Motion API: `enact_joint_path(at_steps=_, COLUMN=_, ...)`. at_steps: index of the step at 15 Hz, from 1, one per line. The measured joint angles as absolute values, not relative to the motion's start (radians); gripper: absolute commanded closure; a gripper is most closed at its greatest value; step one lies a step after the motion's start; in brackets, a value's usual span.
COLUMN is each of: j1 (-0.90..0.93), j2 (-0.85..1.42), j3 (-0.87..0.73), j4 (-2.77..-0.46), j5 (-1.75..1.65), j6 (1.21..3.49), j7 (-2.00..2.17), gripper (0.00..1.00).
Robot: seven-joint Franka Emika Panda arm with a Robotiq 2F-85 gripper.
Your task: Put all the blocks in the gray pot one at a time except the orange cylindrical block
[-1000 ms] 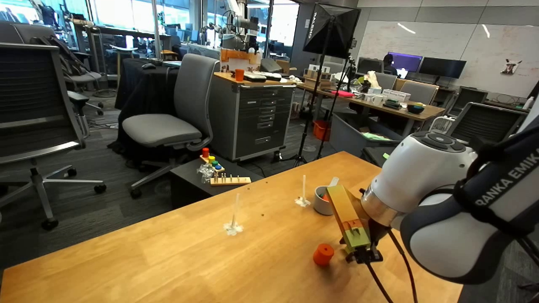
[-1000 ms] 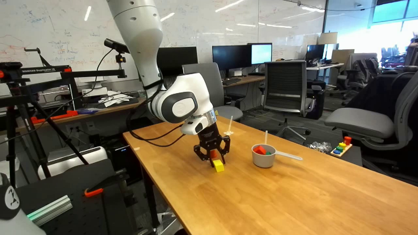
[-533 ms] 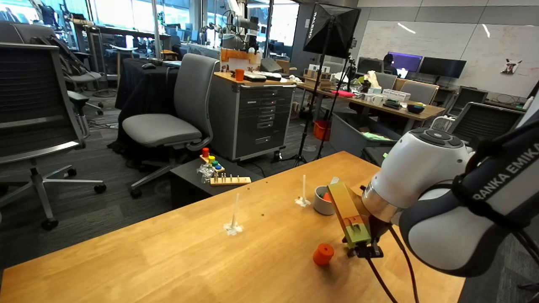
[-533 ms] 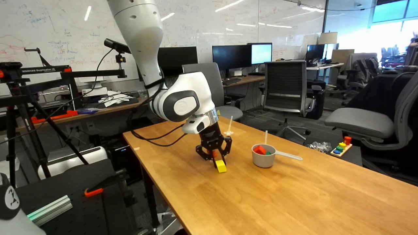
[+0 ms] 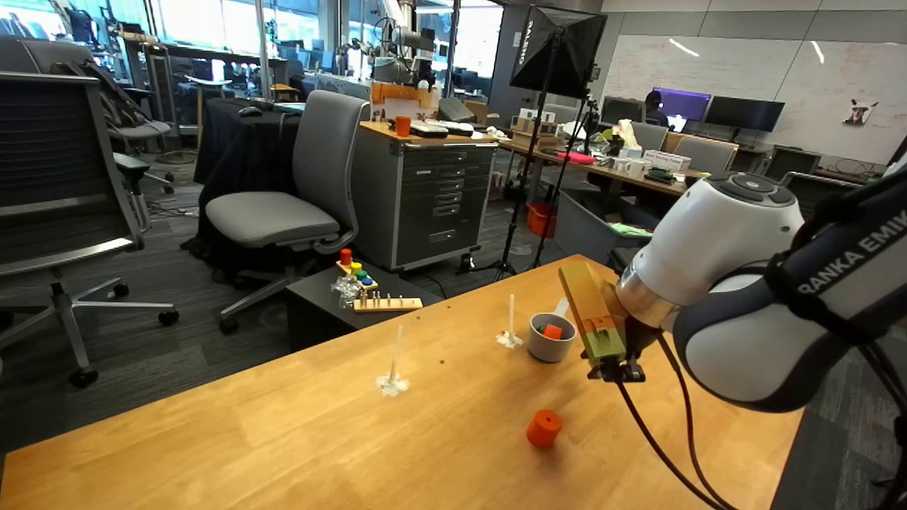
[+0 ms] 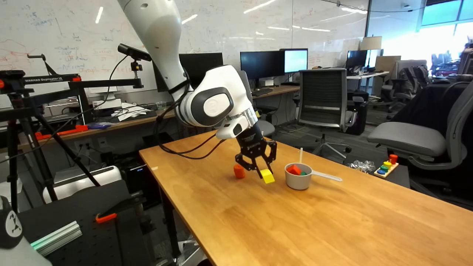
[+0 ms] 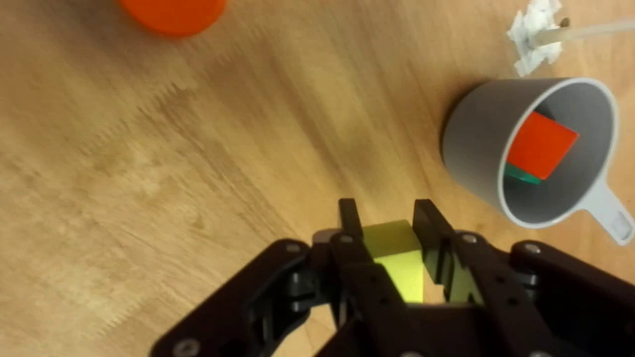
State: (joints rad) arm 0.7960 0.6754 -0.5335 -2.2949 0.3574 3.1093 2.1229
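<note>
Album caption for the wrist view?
Yellow block between the fingers; red block and green block in the gray pot.

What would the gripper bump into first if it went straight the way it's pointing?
Probably the tabletop beside the gray pot; the yellow block held in the gripper would likely touch down first, though depth is unclear.

White arm [image 6: 238, 88], black cables [image 6: 197, 158], screw-studded end effector [image 6: 266, 174].

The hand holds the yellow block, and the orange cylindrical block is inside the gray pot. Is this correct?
No: the orange cylindrical block is on the table, outside the gray pot, in both exterior views. The hand holds the yellow block.
</note>
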Motion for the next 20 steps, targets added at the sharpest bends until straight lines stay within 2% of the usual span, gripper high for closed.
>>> enact_joint_path(at_steps=6, j1=0.95, j2=0.657, j3=-0.738, j4=-2.302, j5=0.357, j6=3.107, j7=2.139, gripper=0.92)
enact_joint_path(at_steps=10, j1=0.987, j2=0.659, j3=-0.823, j4=-2.269, j5=0.357, j6=3.106, j7=2.153, gripper=0.92)
enact_joint_path(at_steps=20, j1=0.931, j2=0.771, j3=-0.835, j4=-2.063, j5=0.354, j6=3.004, j7=2.216, gripper=0.92)
